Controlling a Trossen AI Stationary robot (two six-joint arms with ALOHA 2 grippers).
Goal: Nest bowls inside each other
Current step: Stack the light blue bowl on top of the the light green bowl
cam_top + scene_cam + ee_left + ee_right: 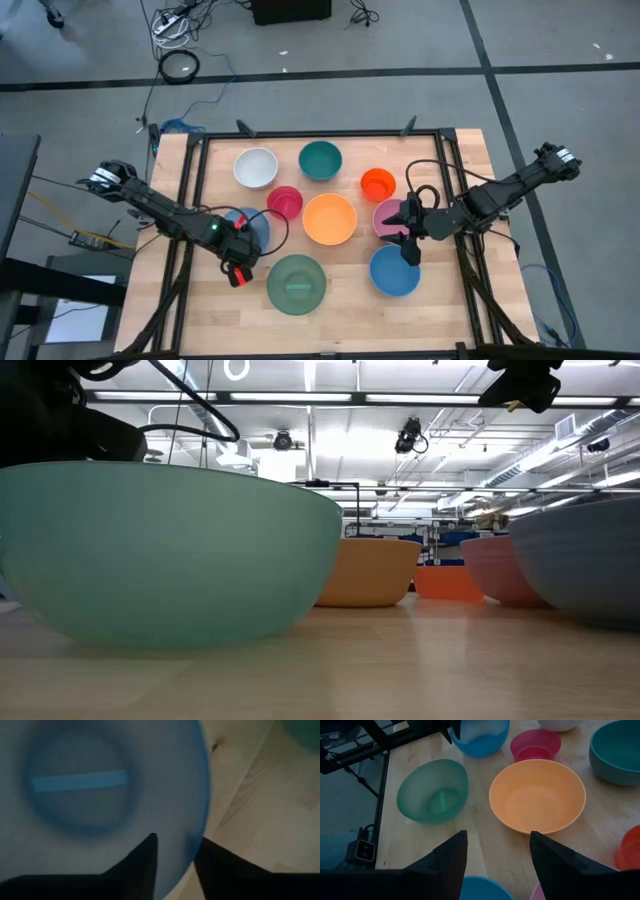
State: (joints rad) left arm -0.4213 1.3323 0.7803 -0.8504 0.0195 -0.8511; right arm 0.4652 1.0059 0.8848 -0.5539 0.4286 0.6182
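Observation:
Several plastic bowls stand on the wooden table. A blue bowl (pixel 252 224) sits at the left, and my left gripper (pixel 175 845) points down over its near rim, closing on it. Beside it stand a green bowl (pixel 296 284), a small red bowl (pixel 285 201), an orange-yellow bowl (pixel 330 219), a white bowl (pixel 256 167), a teal bowl (pixel 320 160) and a small orange-red bowl (pixel 378 184). My right gripper (pixel 410 238) hangs open above the table between a pink bowl (pixel 386 218) and a second blue bowl (pixel 395 270), touching nothing. My left gripper has the blue bowl's rim (pixel 192 851) between its fingers, one finger (pixel 142 865) inside the bowl and the other (pixel 220 870) outside. The fingers come from above, pointing down. In the right wrist view the bowl (pixel 480 737) stands upright on the table.
The table's black frame rails (pixel 320 133) run along its edges. Bare wood lies along the near edge (pixel 340 325) and in the far corners. Cables trail on the floor behind the table.

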